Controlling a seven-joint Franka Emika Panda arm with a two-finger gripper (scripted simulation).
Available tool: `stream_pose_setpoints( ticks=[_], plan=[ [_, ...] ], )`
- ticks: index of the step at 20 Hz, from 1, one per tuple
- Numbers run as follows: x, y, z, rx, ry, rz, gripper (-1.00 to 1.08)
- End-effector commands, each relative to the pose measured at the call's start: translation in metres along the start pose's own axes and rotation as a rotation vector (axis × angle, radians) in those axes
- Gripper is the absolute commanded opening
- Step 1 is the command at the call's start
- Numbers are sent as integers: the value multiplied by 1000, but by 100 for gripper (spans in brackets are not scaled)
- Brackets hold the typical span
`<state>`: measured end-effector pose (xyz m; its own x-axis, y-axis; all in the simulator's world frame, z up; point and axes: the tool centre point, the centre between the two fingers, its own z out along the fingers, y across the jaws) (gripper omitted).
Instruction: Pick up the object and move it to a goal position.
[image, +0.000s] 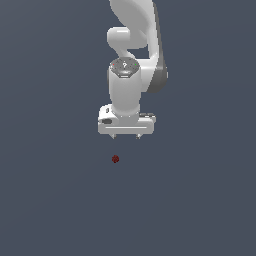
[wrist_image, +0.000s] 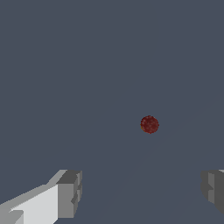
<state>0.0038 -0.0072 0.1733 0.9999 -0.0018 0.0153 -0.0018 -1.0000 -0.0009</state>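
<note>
Flat, uniform slate-grey ground fills both views; no table edge, fixture or goal marker can be made out anywhere on it. Gripper (image: 127, 136): fingers spread wide apart, with nothing between them; in the wrist view the two grey fingertips (wrist_image: 70, 192) sit far apart at the frame's edges, the gap between them empty. In the exterior view only short stubs of the fingers show beneath the white hand, which points straight down. Object (image: 115, 159): a tiny dark red speckled ball, far smaller than the gripper's span, lying on the grey surface, apart from the gripper and untouched. In the exterior view it sits below the hand and slightly toward that view's left of the gripper's centreline; the wrist view shows it (wrist_image: 149, 124) ahead of the fingertips rather than between them. White arm (image: 135, 30) rises from the hand and leaves the frame at the top. Assessment: no part of the task is complete. The object has not been grasped or lifted. Remaining, by my judgement: align over the ball, descend, close, lift, and carry to a goal whose location these pictures do not show.
</note>
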Motion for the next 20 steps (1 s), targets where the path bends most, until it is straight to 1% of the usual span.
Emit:
stream_pose_setpoints(
  ticks=[1,12,20],
  plan=[
    [0,0,0,0,0,0,100],
    [9,-5,-18,-7,23,-54,100],
    [9,-4,-16,-8,22,-71,100]
  ],
)
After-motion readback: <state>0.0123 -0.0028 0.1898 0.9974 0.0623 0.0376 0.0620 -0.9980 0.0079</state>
